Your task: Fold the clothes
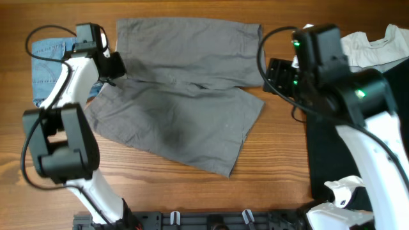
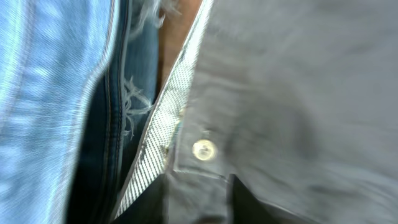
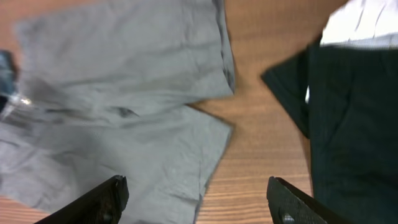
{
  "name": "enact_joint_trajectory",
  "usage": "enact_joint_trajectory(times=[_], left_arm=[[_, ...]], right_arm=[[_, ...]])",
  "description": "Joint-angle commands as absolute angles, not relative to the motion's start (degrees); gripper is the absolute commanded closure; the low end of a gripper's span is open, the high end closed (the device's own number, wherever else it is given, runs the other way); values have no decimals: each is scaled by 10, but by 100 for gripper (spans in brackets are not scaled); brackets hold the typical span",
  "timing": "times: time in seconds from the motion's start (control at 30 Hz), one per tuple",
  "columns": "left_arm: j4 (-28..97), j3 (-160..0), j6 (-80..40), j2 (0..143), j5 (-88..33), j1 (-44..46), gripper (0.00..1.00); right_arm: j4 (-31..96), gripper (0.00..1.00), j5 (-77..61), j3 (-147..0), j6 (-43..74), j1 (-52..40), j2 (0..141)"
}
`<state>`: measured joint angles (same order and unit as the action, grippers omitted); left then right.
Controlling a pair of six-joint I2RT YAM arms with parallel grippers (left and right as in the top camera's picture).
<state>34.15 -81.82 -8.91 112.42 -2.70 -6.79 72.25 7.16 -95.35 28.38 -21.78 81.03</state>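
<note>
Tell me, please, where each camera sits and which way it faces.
Overhead: above the table, looking down at the grey shorts; both arms show.
Left wrist: close over the shorts' buttoned waistband beside denim shorts; own fingers unclear.
Right wrist: above the shorts and black garment; open right gripper shows.
Shared: all three see grey shorts.

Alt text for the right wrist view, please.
A pair of plain grey woven shorts lies spread flat on the wooden table, leg hems pointing right. The right gripper hangs over them, jaws wide apart and empty. A black garment and a white garment lie at the right.
</note>
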Motion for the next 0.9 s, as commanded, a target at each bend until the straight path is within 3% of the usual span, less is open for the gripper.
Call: enact_joint_trajectory(times=[0.0,0.13,0.33,0.5,0.8,0.87], left_arm=[[352,-818,-82,1019,-41,-66,44],[399,-818,-82,936,-41,-65,39],[495,-818,-82,865,-41,-66,25],[573,-818,-82,861,-38,-67,30],[643,-818,-82,870,27,-67,29],[646,-818,-81,870,29,-67,28]], right_arm=[[729,26,79,-920,307,-210,878],[731,30,55,-900,281,-201,954],[740,26,56,-863,257,-180,1070],[663,27,1,-847,179,-165,1157],[576,34,4,-842,166,-164,1191],[566,48,2,-835,165,-164,1191]])
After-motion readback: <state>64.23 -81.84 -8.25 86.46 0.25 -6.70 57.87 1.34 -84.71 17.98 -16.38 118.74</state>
